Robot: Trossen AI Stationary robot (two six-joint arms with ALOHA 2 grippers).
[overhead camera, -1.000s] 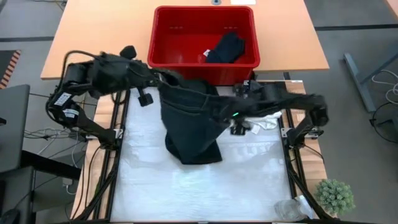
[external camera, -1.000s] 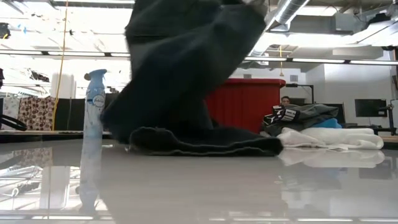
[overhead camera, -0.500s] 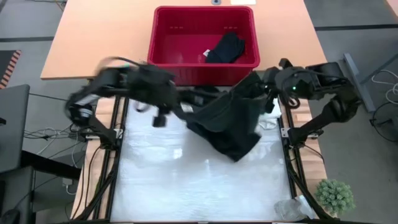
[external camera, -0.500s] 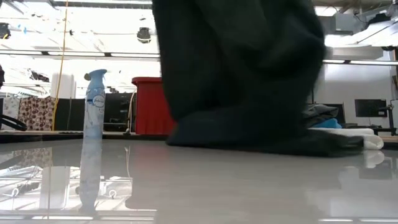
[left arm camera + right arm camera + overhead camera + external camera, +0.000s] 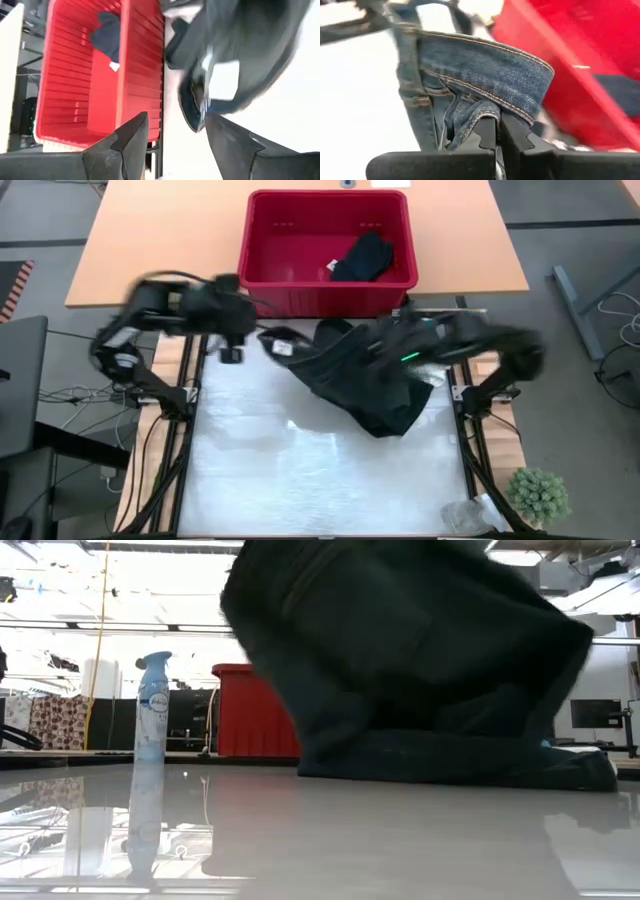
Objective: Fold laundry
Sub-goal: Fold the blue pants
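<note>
The right gripper (image 5: 497, 131) pinches the waistband of the jeans (image 5: 370, 375), jaws pressed together on a fold of denim with tan topstitching. It holds them near the far edge of the worktop (image 5: 300, 470), just in front of the basket (image 5: 290, 240), so the garment hangs from that one corner. The rest drapes down and pools on the glossy white surface toward the right side. From the grip, this looks like a lift to shake the jeans out flat before folding.

The left gripper (image 5: 172, 135) hovers beside the jeans' other edge with jaws spread and nothing between them; a white label shows on the cloth nearby. The denim is thick, dark and stiff-seamed, so it should crease in broad folds. One dark garment (image 5: 362, 258) lies in the red slotted plastic basket. A spray bottle (image 5: 152, 745) stands upright on the worktop.
</note>
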